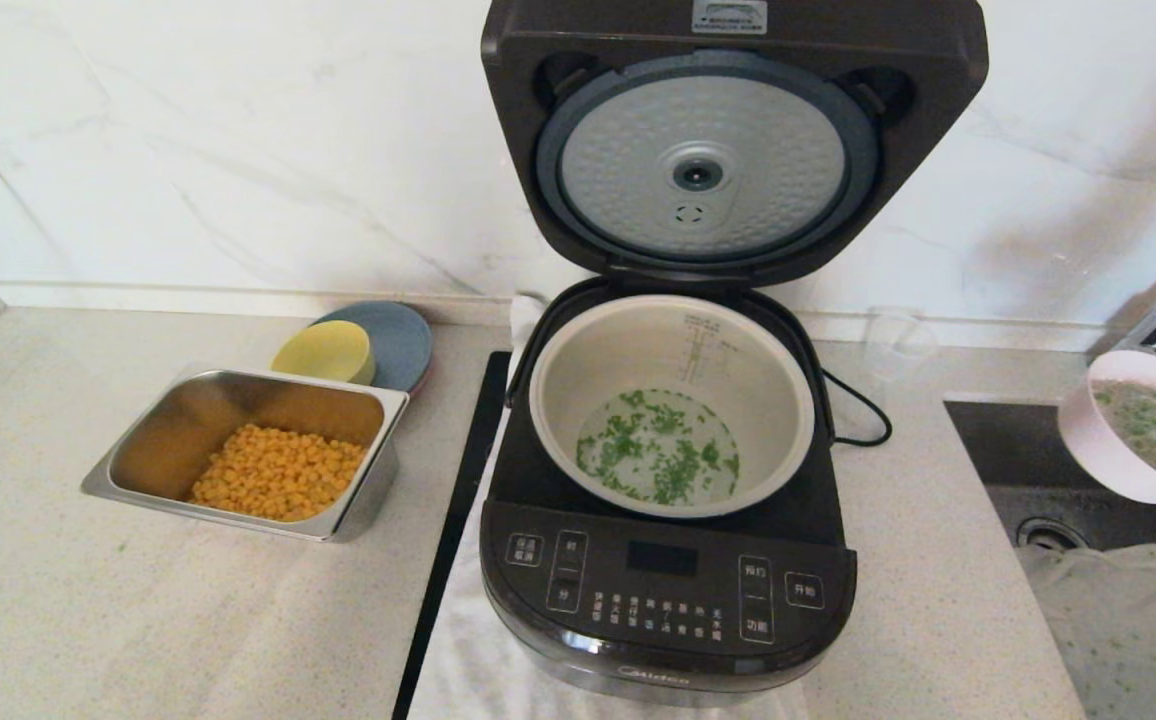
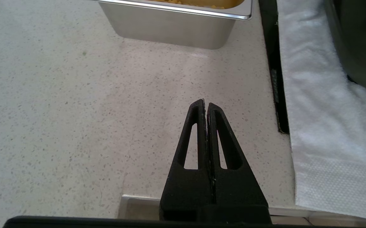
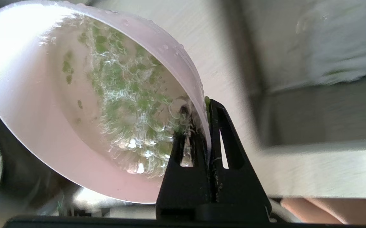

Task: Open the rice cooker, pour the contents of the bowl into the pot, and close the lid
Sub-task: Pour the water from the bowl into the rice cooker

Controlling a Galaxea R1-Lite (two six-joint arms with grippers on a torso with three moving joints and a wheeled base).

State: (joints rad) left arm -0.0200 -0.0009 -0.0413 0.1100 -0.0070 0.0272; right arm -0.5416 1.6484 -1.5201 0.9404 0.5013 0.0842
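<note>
Currently my right claw (image 3: pixel 207 126) grips the bowl (image 1: pixel 1128 440) rim at right edge; pot (image 1: pixel 671 400) holds greens; next, pour bowl into pot. Left claw (image 2: pixel 206 107) together.

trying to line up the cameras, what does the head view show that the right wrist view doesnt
Only the head view shows the rice cooker with its lid raised, green bits lying in the pot, the steel tray of corn and the yellow bowl.

Only the right wrist view shows the right gripper pinched shut on the rim of the bowl, one finger inside and one outside.

Both show the pink bowl, held off to the cooker's right, and green bits floating in water inside it.
</note>
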